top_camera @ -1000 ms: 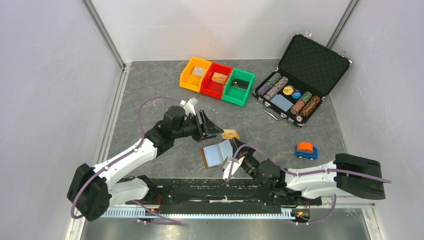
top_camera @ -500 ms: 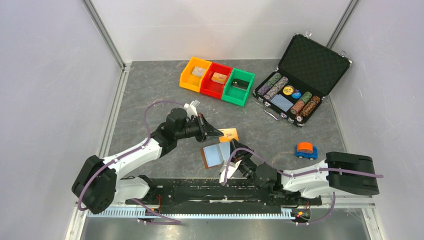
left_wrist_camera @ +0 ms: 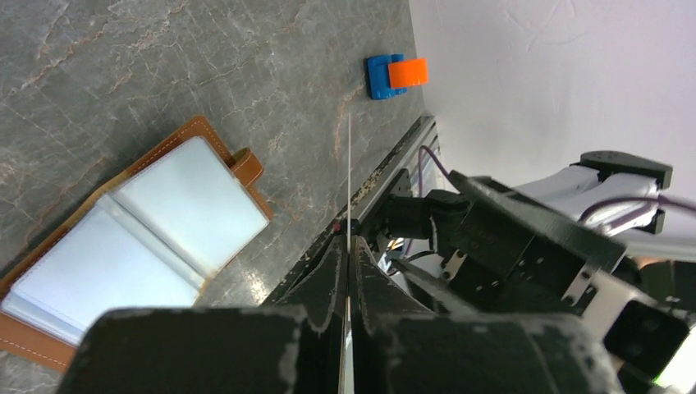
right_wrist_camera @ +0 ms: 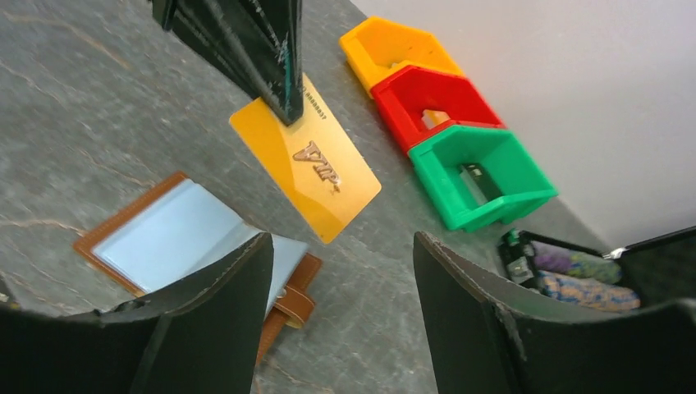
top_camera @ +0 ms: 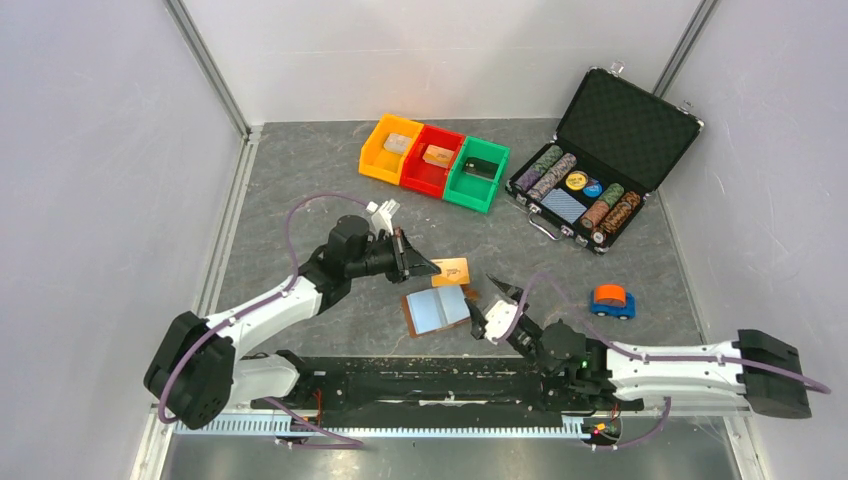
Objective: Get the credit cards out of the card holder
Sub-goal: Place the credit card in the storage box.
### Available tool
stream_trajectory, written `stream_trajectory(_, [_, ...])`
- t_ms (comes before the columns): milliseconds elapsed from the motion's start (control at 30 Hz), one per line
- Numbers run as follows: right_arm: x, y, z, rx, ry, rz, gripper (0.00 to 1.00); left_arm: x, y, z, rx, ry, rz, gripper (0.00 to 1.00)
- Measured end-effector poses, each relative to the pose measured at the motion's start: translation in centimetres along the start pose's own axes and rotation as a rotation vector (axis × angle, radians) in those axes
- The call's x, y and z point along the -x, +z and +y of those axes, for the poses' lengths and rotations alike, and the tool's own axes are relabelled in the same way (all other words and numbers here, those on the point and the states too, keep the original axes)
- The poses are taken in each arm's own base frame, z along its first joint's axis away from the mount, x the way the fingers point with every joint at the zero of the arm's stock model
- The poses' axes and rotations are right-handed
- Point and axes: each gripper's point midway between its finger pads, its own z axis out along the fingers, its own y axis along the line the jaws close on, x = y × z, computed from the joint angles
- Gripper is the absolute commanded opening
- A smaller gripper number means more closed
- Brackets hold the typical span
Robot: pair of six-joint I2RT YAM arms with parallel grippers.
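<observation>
Top external: left fingers [top_camera: 416, 264] pinch the gold credit card [top_camera: 452, 271] just beyond the open card holder [top_camera: 437, 310]. Left wrist: card sits edge-on, so carry it level. Right wrist: right fingers [right_wrist_camera: 222, 312] spread, near the holder; hold them clear.

A robotics lab test cell: plain white panel walls [top_camera: 100, 200] in aluminium frame posts [top_camera: 207, 65] enclose a grey stone-patterned tabletop [top_camera: 300, 170], with two white and black robot arms [top_camera: 270, 305] bolted to a black rail [top_camera: 400, 375] along its near edge
</observation>
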Motion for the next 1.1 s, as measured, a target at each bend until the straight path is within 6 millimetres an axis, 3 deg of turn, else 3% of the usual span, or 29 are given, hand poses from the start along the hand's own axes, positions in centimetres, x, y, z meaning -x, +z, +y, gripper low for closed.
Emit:
stream_trajectory(300, [0.3, 1.4, -2.7, -0.016, 0.317, 0.076, 0.62, -0.5, -1.5, -0.4, -0.04, 0.169, -0.024, 0.02])
stream_trajectory(467, [-0.4, 2.0, -1.7, 0.062, 0.506, 0.121, 0.61, -0.8, -2.1, -0.9, -0.069, 0.241, -0.029, 0.02])
stream_trajectory(733, [0.9, 2.9, -1.7, 0.156, 0.786, 0.128, 0.61, -1.1, -3.6, -2.3, -0.119, 0.385, -0.031, 0.02])
stream_trajectory(967, [1.3, 3.3, -1.9, 0.239, 0.978, 0.115, 0.61, -2.1, -3.9, -3.1, -0.158, 0.409, 0.048, 0.02])
stream_trajectory(1100, [1.6, 3.3, -1.5, 0.3, 1.036, 0.095, 0.53, -2.6, -4.0, -3.3, -0.177, 0.408, 0.072, 0.02])
